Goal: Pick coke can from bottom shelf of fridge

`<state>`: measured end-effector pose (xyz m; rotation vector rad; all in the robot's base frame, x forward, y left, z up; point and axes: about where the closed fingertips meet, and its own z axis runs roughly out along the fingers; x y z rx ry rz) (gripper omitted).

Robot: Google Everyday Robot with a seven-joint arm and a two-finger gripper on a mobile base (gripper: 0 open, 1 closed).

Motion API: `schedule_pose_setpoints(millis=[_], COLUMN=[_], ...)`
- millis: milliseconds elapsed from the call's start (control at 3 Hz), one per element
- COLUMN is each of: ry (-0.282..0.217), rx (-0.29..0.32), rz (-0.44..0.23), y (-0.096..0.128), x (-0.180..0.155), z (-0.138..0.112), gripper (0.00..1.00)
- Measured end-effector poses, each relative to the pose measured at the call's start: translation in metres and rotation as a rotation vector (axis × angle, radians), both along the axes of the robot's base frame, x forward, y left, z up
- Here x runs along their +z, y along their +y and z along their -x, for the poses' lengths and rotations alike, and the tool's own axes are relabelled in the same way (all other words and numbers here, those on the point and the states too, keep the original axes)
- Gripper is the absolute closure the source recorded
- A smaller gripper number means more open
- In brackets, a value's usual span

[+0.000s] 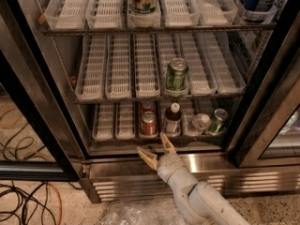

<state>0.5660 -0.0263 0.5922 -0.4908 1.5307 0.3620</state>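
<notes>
The coke can [149, 123] is red with a silver top and stands upright at the front of a white lane tray on the bottom shelf [108, 125] of the fridge [262, 125]. A second red can stands right behind it. My gripper [157, 150] is open, its two tan fingers spread, just below and in front of the coke can at the fridge's lower sill. It holds nothing and does not touch the can.
On the bottom shelf right of the coke can stand a dark bottle with a white cap [172, 120], a clear bottle [199, 123] and a green can [217, 121]. A green can [176, 76] stands on the middle shelf. Cables [23, 191] lie on the floor at left.
</notes>
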Motion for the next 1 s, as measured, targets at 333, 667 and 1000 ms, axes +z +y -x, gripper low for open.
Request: schedule_pose_setpoints(millis=[333,667,1000], ry=[0.001,0.0,0.002], rx=[-0.009,-0.02,-0.048], rz=[-0.001,-0.005,-0.026], y=[0.002,0.004,0.026], x=[-0.001,0.0,0.007], z=[-0.009,-0.019,-0.08], gripper=[0.33,0.34,0.36])
